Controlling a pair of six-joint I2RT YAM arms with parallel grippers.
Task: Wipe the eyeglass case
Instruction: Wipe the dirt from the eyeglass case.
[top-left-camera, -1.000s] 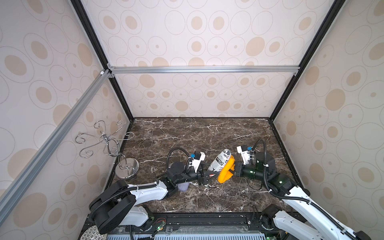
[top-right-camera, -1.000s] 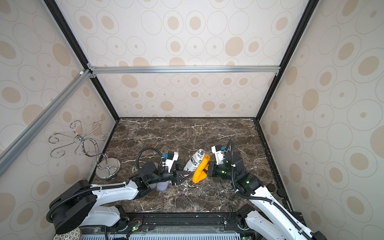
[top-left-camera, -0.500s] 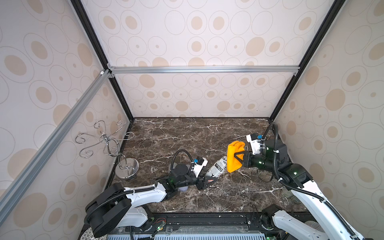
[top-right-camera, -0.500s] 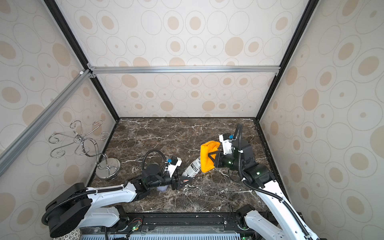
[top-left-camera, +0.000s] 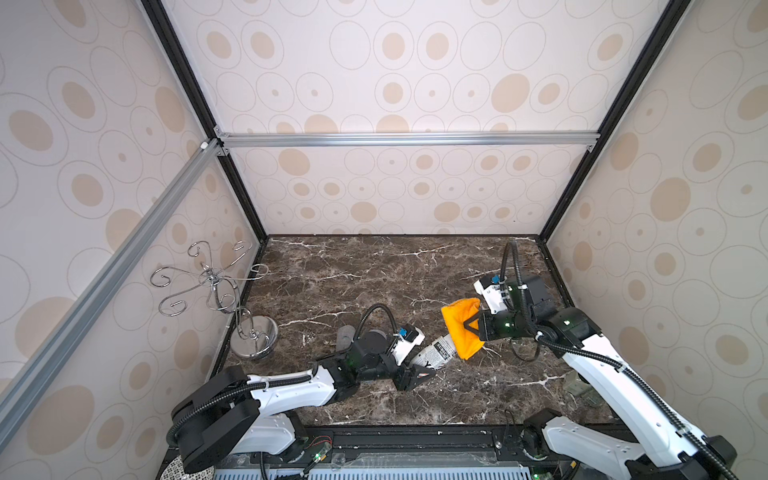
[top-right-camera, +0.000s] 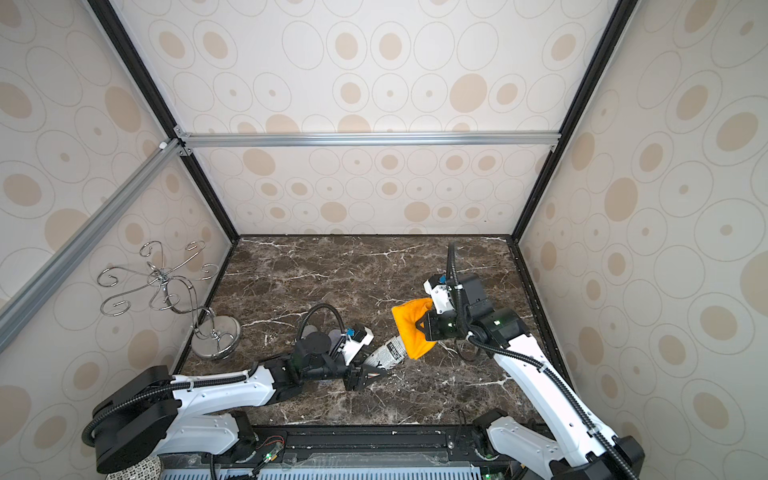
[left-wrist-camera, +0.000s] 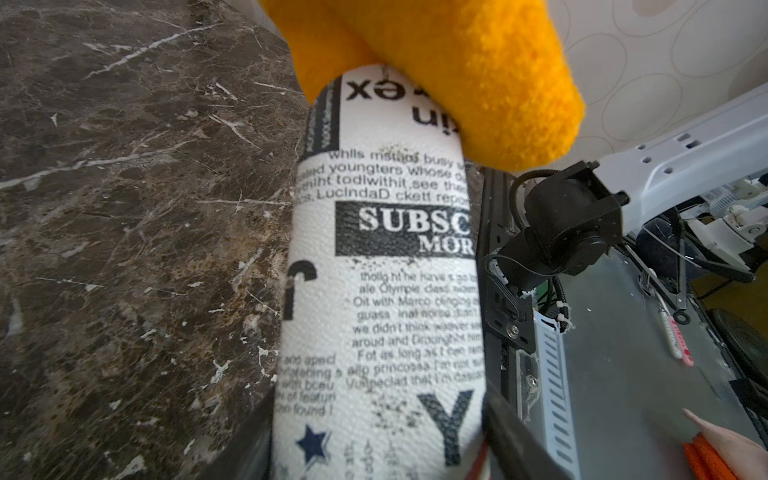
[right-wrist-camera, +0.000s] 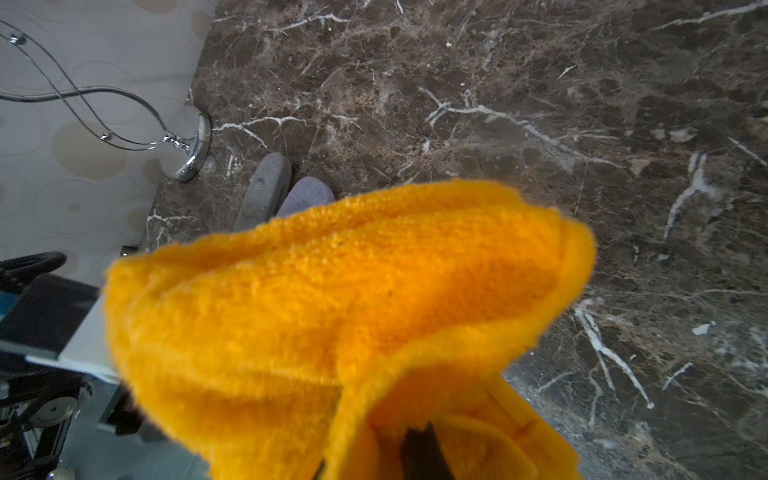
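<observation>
The eyeglass case is a white tube with black newspaper print. My left gripper is shut on its near end and holds it tilted up off the marble. An orange cloth drapes over the case's far end. My right gripper is shut on that cloth, to the right of the case. In the right wrist view the cloth hides the case.
A chrome hook stand rises at the left wall on a round base. Two grey oblong pads lie behind the left arm. The marble top is walled on three sides.
The right gripper lifted the cloth off the case toward the back right, then brought it down onto the case's far end. The left gripper drew the case toward the front.
</observation>
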